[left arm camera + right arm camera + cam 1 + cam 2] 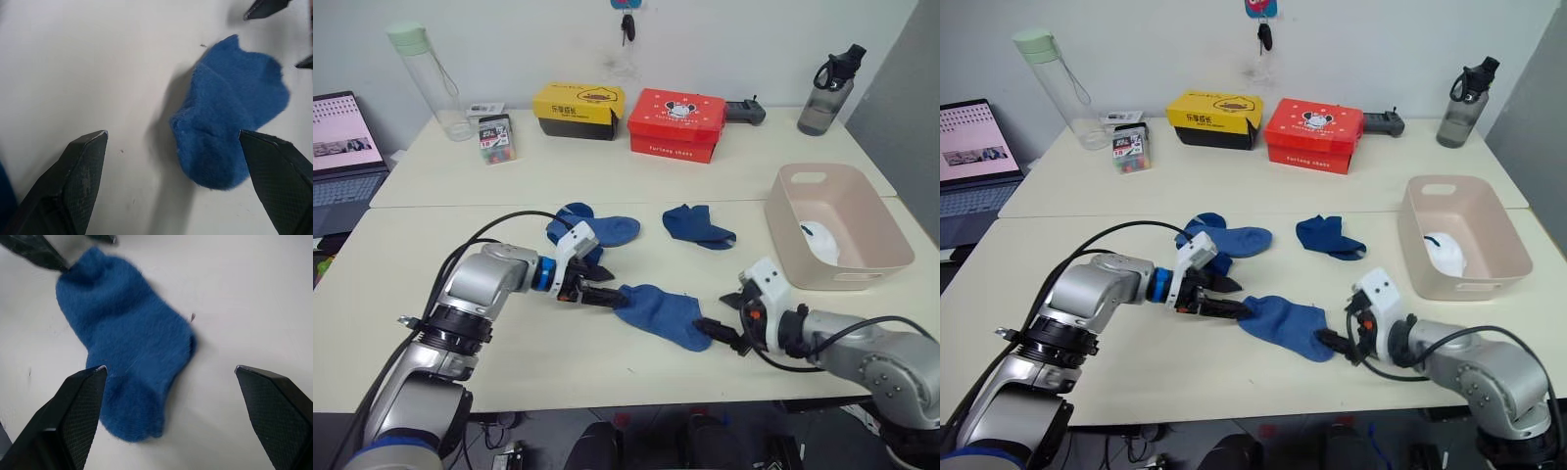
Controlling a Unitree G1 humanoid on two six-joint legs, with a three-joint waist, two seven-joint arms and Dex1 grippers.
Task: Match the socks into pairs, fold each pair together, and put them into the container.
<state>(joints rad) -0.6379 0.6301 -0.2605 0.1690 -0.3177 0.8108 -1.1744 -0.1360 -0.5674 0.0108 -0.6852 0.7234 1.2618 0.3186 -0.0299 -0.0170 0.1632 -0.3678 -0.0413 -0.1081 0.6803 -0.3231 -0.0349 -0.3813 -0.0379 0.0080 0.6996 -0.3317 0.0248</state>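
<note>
Socks are lying mid-table; one blue sock (661,313) is sitting between both open grippers, left (597,292) at nine o'clock, right (722,328) at three, seemingly poised for folding it.

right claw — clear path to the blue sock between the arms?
Probably yes. The right claw is open at one end of the blue sock, bare table around it; the left claw, also open, sits at the far end.
</note>
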